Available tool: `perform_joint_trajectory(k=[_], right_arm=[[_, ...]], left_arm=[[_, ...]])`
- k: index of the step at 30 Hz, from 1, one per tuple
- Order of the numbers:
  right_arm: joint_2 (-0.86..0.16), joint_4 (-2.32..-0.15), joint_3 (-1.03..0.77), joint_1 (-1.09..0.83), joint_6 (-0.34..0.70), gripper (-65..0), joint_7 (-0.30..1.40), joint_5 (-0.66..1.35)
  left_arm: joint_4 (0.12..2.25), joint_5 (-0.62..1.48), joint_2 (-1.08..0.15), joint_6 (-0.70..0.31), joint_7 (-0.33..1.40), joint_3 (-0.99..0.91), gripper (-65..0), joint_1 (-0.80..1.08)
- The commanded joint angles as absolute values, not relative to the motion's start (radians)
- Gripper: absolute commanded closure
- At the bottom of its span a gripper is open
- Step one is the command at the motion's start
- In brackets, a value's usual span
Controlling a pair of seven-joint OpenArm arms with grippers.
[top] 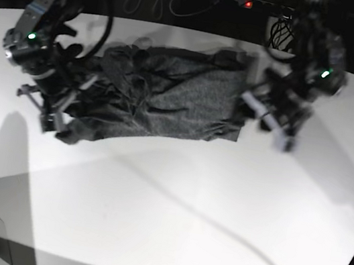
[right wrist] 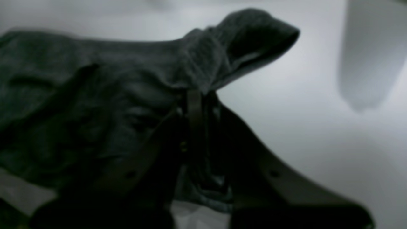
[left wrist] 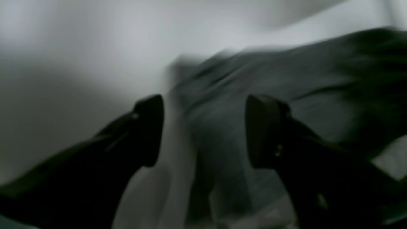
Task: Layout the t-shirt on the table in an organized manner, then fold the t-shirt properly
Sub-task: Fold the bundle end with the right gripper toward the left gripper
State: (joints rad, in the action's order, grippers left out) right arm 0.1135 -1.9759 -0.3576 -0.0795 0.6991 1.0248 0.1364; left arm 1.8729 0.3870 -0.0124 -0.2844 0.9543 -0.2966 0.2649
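T-shirt (right wrist: 95, 105) in right end effector (right wrist: 197, 105)

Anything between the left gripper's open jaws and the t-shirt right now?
Nothing. In the left wrist view the left gripper stands open over the t-shirt, cloth and white table showing through the gap. Blur hides whether it touches.

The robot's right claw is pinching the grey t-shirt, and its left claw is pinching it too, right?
Not quite. The right claw is shut on the t-shirt, as the right wrist view shows. But the left claw is open: in the left wrist view its two fingers stand wide apart above the cloth, gripping nothing.
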Motion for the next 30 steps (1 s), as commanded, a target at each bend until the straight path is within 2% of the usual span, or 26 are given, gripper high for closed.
perform_joint_trajectory(k=[1,5,8,11,13,19,25,30], right_arm=[[0.117,-2.005,-0.343,-0.079,0.698,0.0,0.998,0.154],[0.122,-2.008,-0.297,-0.091,0.698,0.0,0.998,0.154],[0.128,-2.011,-0.286,-0.091,0.698,0.0,1.006,0.154],[0.15,-2.012,-0.285,-0.09,0.698,0.0,1.006,0.156],[0.154,-2.018,-0.275,-0.09,0.698,0.0,1.007,0.156],[0.154,-2.026,-0.168,-0.102,0.698,0.0,1.007,0.189],[0.154,-2.04,-0.067,-0.111,0.698,0.0,1.009,0.278],[0.156,-2.037,0.096,-0.111,0.698,0.0,1.001,0.278]], left_arm=[[1.896,0.406,-0.024,-0.286,0.955,-0.329,-34.5,0.268],[1.9,0.406,-0.031,-0.294,1.012,-0.464,-18.4,0.309],[1.886,0.403,-0.028,-0.288,1.038,-0.51,-0.1,0.305],[1.83,0.407,-0.019,-0.286,1.043,-0.504,-1.4,0.288],[1.787,0.39,-0.002,-0.285,1.043,-0.467,0.0,0.263],[1.644,0.272,0.016,-0.285,1.036,-0.348,0.0,0.183],[1.62,0.208,0.044,-0.285,1.036,-0.337,0.0,0.162],[1.62,0.205,0.044,-0.285,1.046,-0.335,0.0,0.163]])
